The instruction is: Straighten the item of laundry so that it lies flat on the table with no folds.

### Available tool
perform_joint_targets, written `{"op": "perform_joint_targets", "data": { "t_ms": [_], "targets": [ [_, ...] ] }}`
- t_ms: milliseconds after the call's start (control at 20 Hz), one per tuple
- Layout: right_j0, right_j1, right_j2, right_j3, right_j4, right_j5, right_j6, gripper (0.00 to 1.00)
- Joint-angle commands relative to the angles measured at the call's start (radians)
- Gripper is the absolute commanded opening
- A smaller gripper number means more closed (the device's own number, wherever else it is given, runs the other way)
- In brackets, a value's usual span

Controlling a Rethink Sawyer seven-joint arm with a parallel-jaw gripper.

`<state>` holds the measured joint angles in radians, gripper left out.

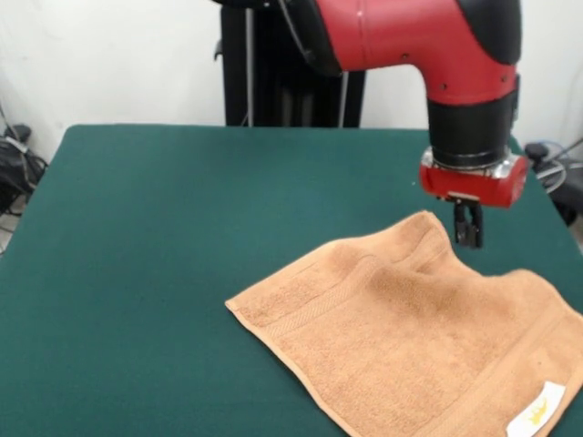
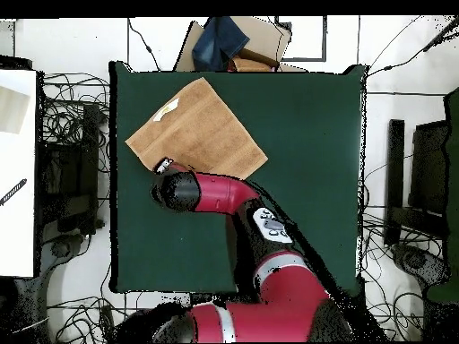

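Towel spread on worktop, slight ripple along far edge. End effector poised just above that edge; grip state impossible to tell. Soft, light, limp terry: likely best pinched at a corner.

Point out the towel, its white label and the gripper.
towel (image 1: pixel 410 337), front view, middle of the terry face.
white label (image 1: pixel 537 411), front view, centre of the tag.
gripper (image 1: pixel 467 233), front view, at its dark tips.

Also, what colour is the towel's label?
White with yellow print, on the towel; label is clearest in front view.
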<state>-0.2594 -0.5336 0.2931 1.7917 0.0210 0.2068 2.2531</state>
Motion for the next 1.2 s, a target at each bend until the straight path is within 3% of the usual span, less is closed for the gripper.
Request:
{"op": "perform_joint_targets", "data": {
  "t_ms": [50,250,600,1000,1200],
  "targets": [
    [-0.086,0.046,0.183,0.088,-0.063,-0.066,0.004,0.0],
    [-0.144,0.042,0.245,0.09,-0.069,-0.037,-0.007,0.0],
    [-0.171,0.041,0.267,0.091,-0.094,-0.014,0.004,0.0],
    [-0.267,0.072,0.35,0.159,-0.156,-0.067,0.0,0.0],
    [-0.31,0.075,0.362,0.174,-0.176,-0.032,-0.014,0.0]
  ]
}}
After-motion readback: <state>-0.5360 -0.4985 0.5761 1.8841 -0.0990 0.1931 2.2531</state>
